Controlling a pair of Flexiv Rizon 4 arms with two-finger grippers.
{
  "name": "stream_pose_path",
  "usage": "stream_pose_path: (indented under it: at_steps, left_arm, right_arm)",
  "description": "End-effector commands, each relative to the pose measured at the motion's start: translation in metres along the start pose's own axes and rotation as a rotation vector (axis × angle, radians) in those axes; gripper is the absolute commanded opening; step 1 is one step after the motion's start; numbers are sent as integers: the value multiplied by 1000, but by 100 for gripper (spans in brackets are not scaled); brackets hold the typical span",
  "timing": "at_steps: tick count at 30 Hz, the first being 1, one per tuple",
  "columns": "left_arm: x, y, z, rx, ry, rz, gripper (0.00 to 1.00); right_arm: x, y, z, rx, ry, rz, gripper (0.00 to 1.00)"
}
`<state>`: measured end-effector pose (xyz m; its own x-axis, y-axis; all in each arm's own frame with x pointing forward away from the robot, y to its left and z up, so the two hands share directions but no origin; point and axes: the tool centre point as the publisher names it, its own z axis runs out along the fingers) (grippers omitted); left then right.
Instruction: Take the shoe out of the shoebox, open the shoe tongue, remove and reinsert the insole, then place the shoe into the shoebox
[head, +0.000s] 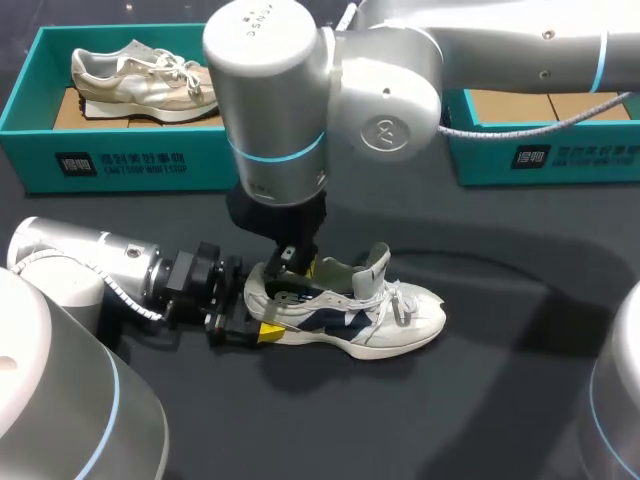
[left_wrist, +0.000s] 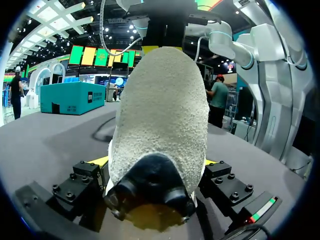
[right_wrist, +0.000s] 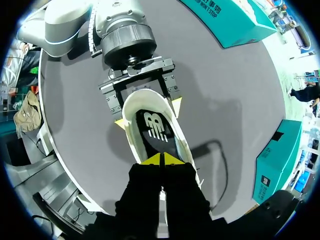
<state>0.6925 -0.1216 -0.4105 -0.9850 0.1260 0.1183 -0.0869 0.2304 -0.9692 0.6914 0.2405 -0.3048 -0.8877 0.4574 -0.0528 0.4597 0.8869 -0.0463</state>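
Note:
A white shoe (head: 400, 315) with navy panels lies on the dark table, toe to the right, its grey tongue (head: 378, 262) pulled up. My left gripper (head: 262, 305) comes in low from the left, and its fingers clasp the heel from both sides. In the left wrist view the rough white heel (left_wrist: 160, 115) fills the space between the fingers of the left gripper (left_wrist: 155, 162). My right gripper (head: 297, 265) hangs above the shoe's opening. In its own view the right gripper (right_wrist: 161, 159) is shut, its tips above the black insole (right_wrist: 157, 127), with the left gripper (right_wrist: 148, 114) beyond at the heel.
A teal shoebox (head: 120, 150) at the back left holds a second pale shoe (head: 140, 80). Another teal box (head: 545, 150) stands at the back right, partly behind my right arm. Dark table surface lies in front of the shoe and to its right.

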Motion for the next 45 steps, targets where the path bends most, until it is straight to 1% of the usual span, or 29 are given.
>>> stream_pose_path:
  at_steps: [1,4,9,13,18,22,29,33,34,36,38,42,45]
  left_arm:
    - [-1,2,1,-1,-2,-1,0]
    - [-1,2,1,-1,-2,-1,0]
    - [-1,2,1,-1,-2,-1,0]
    - [-1,2,1,-1,-2,-1,0]
    - [-1,2,1,-1,-2,-1,0]
    - [-1,2,1,-1,-2,-1,0]
    - [-1,2,1,-1,-2,-1,0]
    - [-1,2,1,-1,-2,-1,0]
    - [-1,2,1,-1,-2,-1,0]
    - [-1,2,1,-1,-2,-1,0]
    - [-1,2,1,-1,-2,-1,0]
    - [-1,2,1,-1,-2,-1,0]
    - [-1,2,1,-1,-2,-1,0]
  right_arm:
    - [0,1,4,-10,-3,-12,0]
    - [-6,2,25,-37,16,-38,0]
    - [-8,0,43,-54,23,-67,0]
    - [-7,-2,47,-51,23,-78,0]
    - [-7,-7,60,-62,12,-95,0]
    - [-9,-13,68,-71,10,-78,0]
    - [-13,-31,71,-68,1,-30,0]
    - [-14,-35,71,-65,-11,-21,0]
    - [-15,-36,71,-64,-15,-22,4]
    - [-15,-36,71,-64,-21,-26,18]
    - [-15,-36,71,-65,-24,-31,25]
    - [-18,-34,76,-75,-23,-47,36]
    - [-21,-31,81,-77,-7,-61,37]
